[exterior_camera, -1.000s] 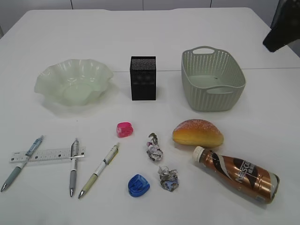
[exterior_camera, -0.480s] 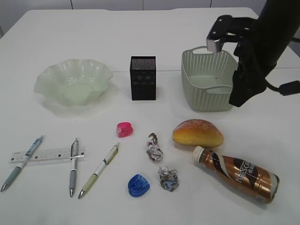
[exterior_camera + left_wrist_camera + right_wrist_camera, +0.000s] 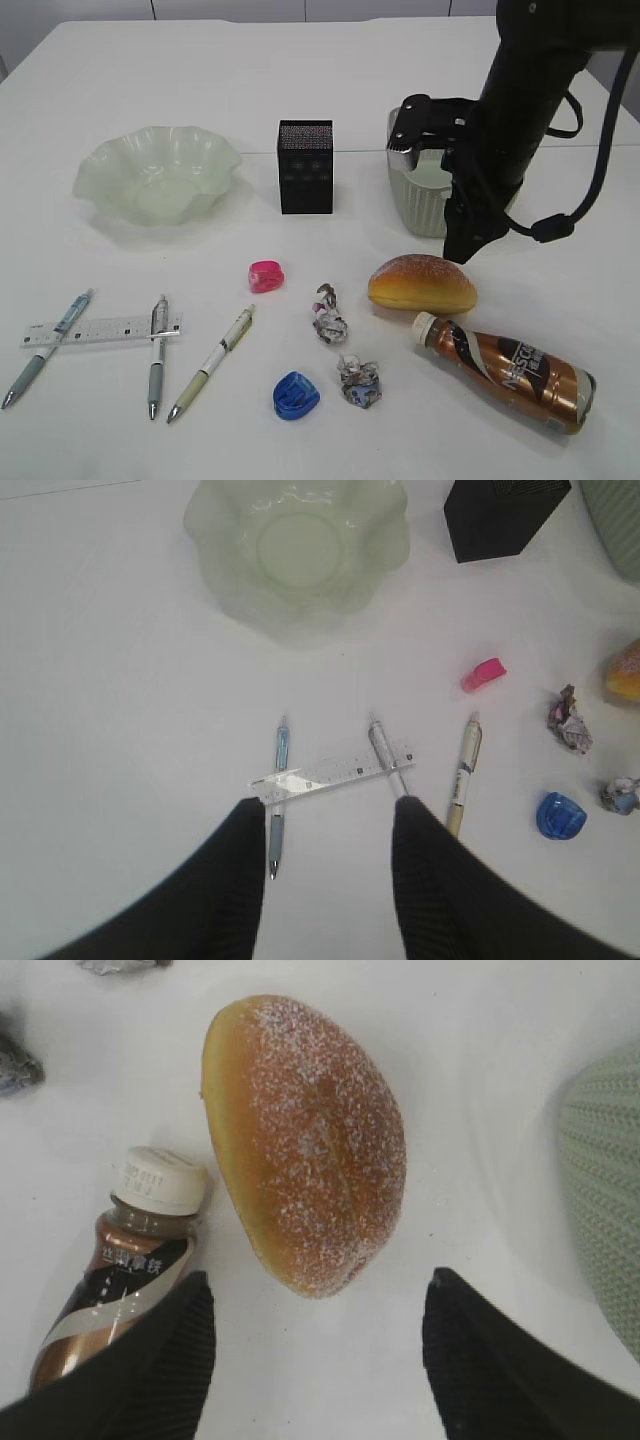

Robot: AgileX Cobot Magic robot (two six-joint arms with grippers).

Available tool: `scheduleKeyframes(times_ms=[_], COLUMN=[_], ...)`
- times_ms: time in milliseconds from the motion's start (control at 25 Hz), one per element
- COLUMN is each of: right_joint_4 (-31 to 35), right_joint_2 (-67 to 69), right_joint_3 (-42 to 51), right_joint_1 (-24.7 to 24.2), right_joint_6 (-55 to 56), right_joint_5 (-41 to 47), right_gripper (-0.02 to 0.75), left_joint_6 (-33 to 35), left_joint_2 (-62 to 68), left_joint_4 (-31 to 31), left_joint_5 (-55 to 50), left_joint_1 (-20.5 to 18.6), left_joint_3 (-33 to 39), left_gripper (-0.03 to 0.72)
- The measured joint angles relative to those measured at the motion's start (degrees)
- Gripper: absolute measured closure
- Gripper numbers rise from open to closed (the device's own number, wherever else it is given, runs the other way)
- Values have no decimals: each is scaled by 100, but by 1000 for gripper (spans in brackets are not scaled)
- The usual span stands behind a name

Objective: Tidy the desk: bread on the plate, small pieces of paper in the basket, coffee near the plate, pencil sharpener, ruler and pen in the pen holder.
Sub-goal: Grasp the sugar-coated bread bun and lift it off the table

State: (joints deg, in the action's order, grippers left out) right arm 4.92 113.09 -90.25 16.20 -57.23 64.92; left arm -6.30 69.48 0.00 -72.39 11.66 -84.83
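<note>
- The right gripper [image 3: 315, 1360] is hanging over the bread [image 3: 421, 283] with its jaws spread wide and nothing between them; from the wrist view the bun [image 3: 310, 1140] is lying right in the gap ahead of the fingers [image 3: 150, 1360], not touched.
- The right arm [image 3: 510, 120] is standing in front of the basket [image 3: 420, 205], hiding most of it.
- The left gripper [image 3: 325, 880] is hovering above the pens, jaws partly apart, holding nothing.
- The ruler [image 3: 100, 330] is lying flat across the blue pen [image 3: 48, 348] and the grey pen [image 3: 158, 352]; a cream pen [image 3: 213, 362] is sitting just beside them, apart from the ruler.
- The coffee [image 3: 505, 370] is lying on its side near the bread, white cap pointing toward the bun.
- The two small pieces of paper [image 3: 328, 318] are sitting on the desk [image 3: 300, 80] between the bread and the sharpeners.
- The pink sharpener [image 3: 266, 276] and the blue sharpener [image 3: 296, 395] are resting well apart.
- The plate [image 3: 110, 165] is sitting back left, with the pen holder [image 3: 305, 167] upright between it and the basket.
</note>
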Motion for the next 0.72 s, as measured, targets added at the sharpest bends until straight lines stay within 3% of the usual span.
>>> scheduleKeyframes(times_ms=[720], right_joint_4=[-126], right_joint_2=[677], right_joint_3=[-19], right_joint_1=[70], right_joint_6=[-30], right_joint_5=[-252], right_gripper=[229], left_joint_6=[10], left_joint_2=[0], left_joint_4=[0], left_joint_5=[0], left_joint_1=[0], left_joint_3=[0], left_gripper=[381])
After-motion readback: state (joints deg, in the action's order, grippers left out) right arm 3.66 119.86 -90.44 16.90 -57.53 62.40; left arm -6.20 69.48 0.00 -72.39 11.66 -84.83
